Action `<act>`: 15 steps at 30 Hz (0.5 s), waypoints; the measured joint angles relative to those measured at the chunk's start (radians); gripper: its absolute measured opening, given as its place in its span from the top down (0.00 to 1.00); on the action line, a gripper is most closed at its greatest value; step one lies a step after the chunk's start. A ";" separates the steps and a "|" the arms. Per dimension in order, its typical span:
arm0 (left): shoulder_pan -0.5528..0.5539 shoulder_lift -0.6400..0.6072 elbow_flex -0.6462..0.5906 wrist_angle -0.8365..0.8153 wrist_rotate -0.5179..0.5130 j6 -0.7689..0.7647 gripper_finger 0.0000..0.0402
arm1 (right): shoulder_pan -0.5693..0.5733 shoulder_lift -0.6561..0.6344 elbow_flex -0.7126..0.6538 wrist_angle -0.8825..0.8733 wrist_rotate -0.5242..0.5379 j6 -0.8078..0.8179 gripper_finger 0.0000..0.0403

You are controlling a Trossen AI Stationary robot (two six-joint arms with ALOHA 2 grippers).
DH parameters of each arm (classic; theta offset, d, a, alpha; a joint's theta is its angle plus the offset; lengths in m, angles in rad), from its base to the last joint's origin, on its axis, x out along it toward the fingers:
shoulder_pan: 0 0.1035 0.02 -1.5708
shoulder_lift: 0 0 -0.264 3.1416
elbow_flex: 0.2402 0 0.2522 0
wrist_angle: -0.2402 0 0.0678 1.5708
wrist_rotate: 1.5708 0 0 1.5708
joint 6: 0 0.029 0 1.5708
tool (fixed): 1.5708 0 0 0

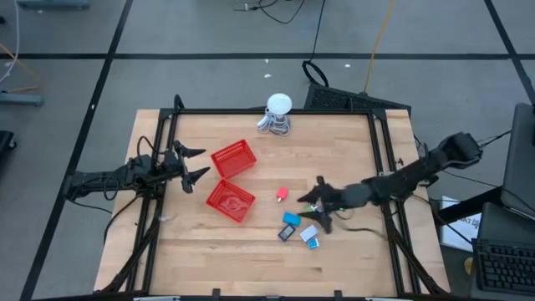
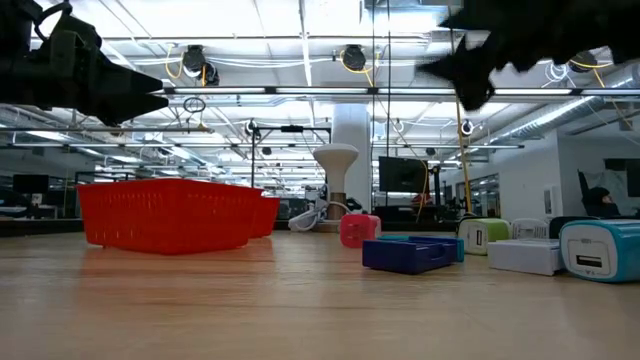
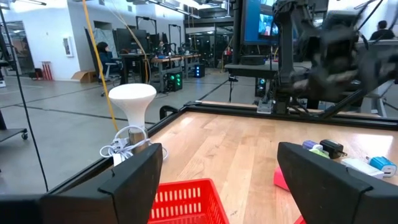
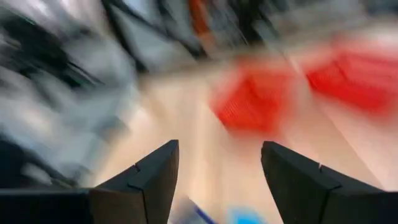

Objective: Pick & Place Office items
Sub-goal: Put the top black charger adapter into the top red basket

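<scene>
Overhead and level views of a wooden tabletop [image 1: 251,251] with two dark arms.

The left hand [image 1: 199,164] hovered at the tabletop's left side, just beside the two red mesh baskets, with its two fingers spread wide and nothing between them; in its wrist view the fingers [image 3: 130,180] framed the rim of the nearer basket. The upper basket [image 1: 233,159] lay toward the far edge; the lower basket [image 1: 230,201] lay just beside it toward the near edge.

The right hand [image 1: 316,201] reached in from the right, above the cluster of office items. Its fingers [image 4: 149,174] stood apart with a clear gap between them, and no item was visibly held; the wrist view was heavily blurred, so this reading is tentative.

The office items lay on the right half of the tabletop, well apart from the baskets. A pink-red piece [image 1: 282,195] lay alone between the lower basket and the right hand. A light blue piece [image 1: 291,219] and a dark piece [image 1: 286,234] lay just beside each other nearer the front edge, with a white piece [image 1: 308,233] and a small blue-and-white piece [image 1: 313,243] just to their right. A green piece [image 1: 313,206] showed close under the right hand.

A white round-headed gadget with coiled cable [image 1: 277,114] stood at the far edge of the tabletop.
</scene>
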 joint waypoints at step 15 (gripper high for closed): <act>0.000 0.000 0.000 0.000 0.000 0.000 0.21 | -0.164 0.119 0.220 -0.833 -0.115 0.557 0.38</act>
